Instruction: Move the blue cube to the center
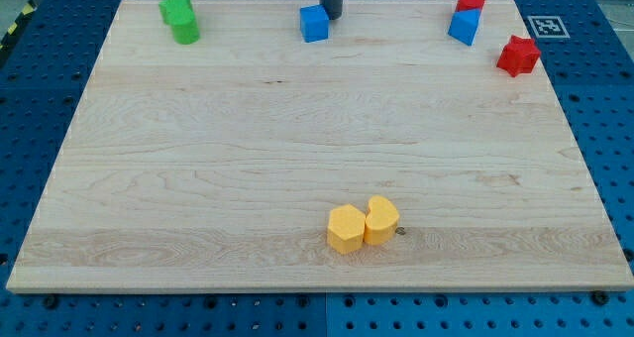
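Note:
The blue cube (314, 24) sits near the top edge of the wooden board (297, 149), a little left of the middle. My tip (331, 17) stands just to the cube's upper right, touching or almost touching it. The dark rod comes down from the view's top edge.
A green star and a green cylinder (181, 20) sit together at the top left. A small red block (471, 1) and another blue block (464, 26) touch at the top right, with a red star (518, 56) beside them. Two yellow blocks (363, 224) touch near the bottom middle.

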You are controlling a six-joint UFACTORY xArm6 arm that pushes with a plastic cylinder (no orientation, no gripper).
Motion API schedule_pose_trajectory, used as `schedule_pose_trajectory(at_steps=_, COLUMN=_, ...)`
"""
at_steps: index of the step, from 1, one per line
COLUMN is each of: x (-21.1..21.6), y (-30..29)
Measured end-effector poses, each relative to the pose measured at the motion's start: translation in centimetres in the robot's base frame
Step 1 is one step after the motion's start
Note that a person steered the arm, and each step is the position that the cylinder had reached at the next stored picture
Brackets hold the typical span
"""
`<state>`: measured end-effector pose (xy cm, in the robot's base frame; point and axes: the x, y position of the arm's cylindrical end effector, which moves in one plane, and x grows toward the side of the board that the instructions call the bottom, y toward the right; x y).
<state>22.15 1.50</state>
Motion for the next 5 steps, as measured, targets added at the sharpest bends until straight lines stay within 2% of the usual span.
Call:
schedule_pose_trajectory(at_steps=3, x=-0.1, y=-0.7)
schedule_pose_trajectory(at_steps=5, x=1.6, y=-1.1)
